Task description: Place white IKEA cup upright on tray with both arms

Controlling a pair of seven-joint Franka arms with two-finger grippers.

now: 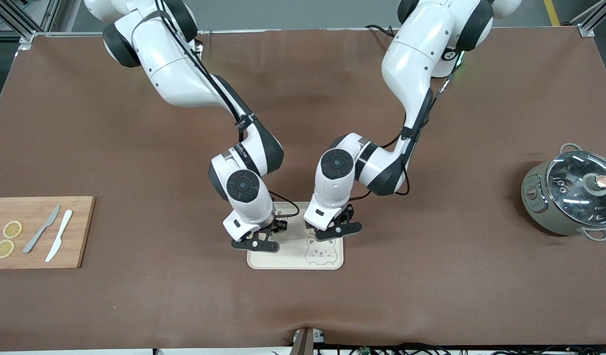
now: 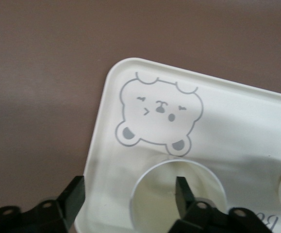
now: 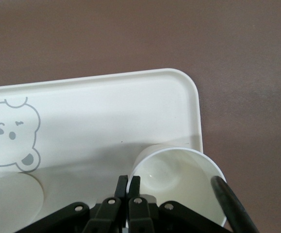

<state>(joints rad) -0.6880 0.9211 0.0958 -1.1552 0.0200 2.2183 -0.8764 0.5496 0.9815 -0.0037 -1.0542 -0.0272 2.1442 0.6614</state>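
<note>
The cream tray [image 1: 293, 265] with the winking bear lies mid-table. In the right wrist view my right gripper [image 3: 128, 180] is shut on the rim of an upright white cup [image 3: 179, 177] at a corner of the tray [image 3: 106, 111]. This cup rests on it. A second white cup [image 2: 155, 204] stands upright on the tray [image 2: 237, 116] near the bear. My left gripper [image 2: 129, 196] is open, with one finger inside this cup and the other outside its wall. In the front view both grippers, right [image 1: 269, 235] and left [image 1: 332, 230], hang over the tray and hide the cups.
A wooden cutting board [image 1: 81, 231] with two lemon slices and two knives lies at the right arm's end of the table. A grey pot with a glass lid [image 1: 571, 195] stands at the left arm's end.
</note>
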